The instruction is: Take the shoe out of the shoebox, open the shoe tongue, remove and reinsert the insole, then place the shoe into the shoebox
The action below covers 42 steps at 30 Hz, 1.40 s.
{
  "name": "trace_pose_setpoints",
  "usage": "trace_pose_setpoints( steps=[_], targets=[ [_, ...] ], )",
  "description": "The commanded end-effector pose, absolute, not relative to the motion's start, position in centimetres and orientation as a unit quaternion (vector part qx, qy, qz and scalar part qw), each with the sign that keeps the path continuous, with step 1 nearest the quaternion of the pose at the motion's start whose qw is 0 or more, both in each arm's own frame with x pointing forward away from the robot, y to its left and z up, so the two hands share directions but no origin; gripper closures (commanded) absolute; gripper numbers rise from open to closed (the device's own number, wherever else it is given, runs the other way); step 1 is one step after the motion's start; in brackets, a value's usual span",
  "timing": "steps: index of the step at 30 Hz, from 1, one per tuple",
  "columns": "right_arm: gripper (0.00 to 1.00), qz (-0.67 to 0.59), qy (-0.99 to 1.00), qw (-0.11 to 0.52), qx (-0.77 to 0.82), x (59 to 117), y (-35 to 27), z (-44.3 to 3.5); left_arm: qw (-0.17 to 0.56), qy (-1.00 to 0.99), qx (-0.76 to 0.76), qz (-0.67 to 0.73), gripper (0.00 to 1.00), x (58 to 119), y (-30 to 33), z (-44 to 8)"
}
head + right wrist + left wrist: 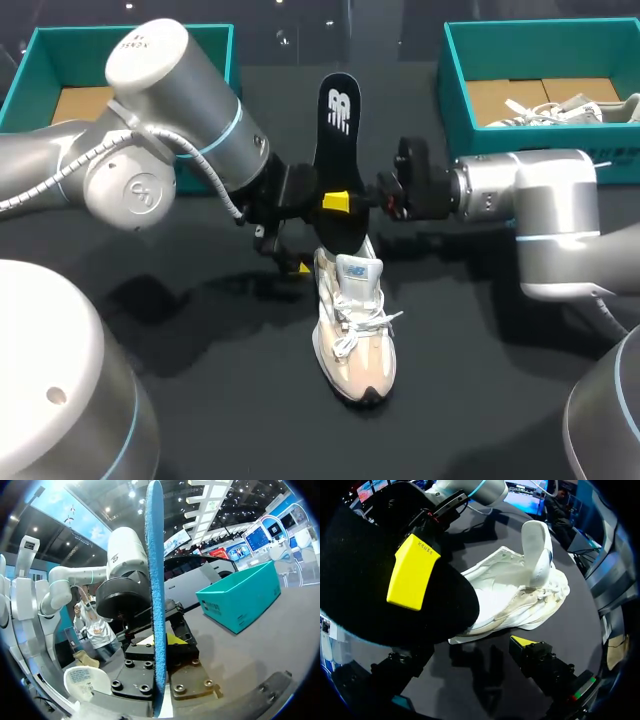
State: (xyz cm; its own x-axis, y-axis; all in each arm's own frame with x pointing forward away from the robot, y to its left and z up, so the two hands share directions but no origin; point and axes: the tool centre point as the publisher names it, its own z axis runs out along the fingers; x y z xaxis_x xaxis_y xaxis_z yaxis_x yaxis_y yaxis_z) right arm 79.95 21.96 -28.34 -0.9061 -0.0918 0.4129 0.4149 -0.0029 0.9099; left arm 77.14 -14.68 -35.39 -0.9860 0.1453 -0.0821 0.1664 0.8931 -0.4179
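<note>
1. Black insole (336, 150), blue on the underside: it is being held upright over the shoe (355, 320), clear of the tabletop (230, 400). It is judged to be out of the shoe and being lined up for reinsertion.
2. Right claw (340, 202): it is being pressed shut on the insole at about mid-length. This is probably so that the lower end is being left free to enter the shoe.
3. Left claw (288, 248): its fingers are being held apart with nothing between them, just beside the shoe's heel end. It is judged to be stationed there to steady the shoe.
4. Pale shoe: it is being left standing on its sole on the tabletop, between the arms and outside both boxes. Its tongue (537, 550) is being shown raised.
5. Teal shoeboxes: the left shoebox (30, 60) and the right shoebox (455, 80) are being stored at the far corners. A second shoe (575, 105) is lying in the right one.
6. Views compared:
   - The insole's broad face and one yellow pad are being shown in the head view.
   - The insole's thin blue edge, standing between the fingers, is being shown only in the right wrist view.
   - The shoe's open mouth and the spread left fingers are being shown only in the left wrist view.
</note>
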Motion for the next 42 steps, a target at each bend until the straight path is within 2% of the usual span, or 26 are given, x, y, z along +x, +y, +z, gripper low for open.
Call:
trace_pose_setpoints(
  steps=[1, 28, 42],
  targets=[
    [1.0, -0.7, -0.681, 0.181, -0.118, 79.7, 21.5, -28.9, 0.024, 0.973, 0.081, -0.216, 0.0, 77.2, -14.7, -35.4],
    [1.0, -0.675, -0.686, 0.224, -0.154, 78.6, 21.8, -31.3, 0.024, 0.973, 0.081, -0.216, 0.0, 77.2, -14.7, -35.4],
    [1.0, -0.665, -0.692, 0.217, -0.178, 79.0, 22.0, -29.4, 0.024, 0.973, 0.081, -0.216, 0.0, 77.2, -14.7, -35.4]
  ],
)
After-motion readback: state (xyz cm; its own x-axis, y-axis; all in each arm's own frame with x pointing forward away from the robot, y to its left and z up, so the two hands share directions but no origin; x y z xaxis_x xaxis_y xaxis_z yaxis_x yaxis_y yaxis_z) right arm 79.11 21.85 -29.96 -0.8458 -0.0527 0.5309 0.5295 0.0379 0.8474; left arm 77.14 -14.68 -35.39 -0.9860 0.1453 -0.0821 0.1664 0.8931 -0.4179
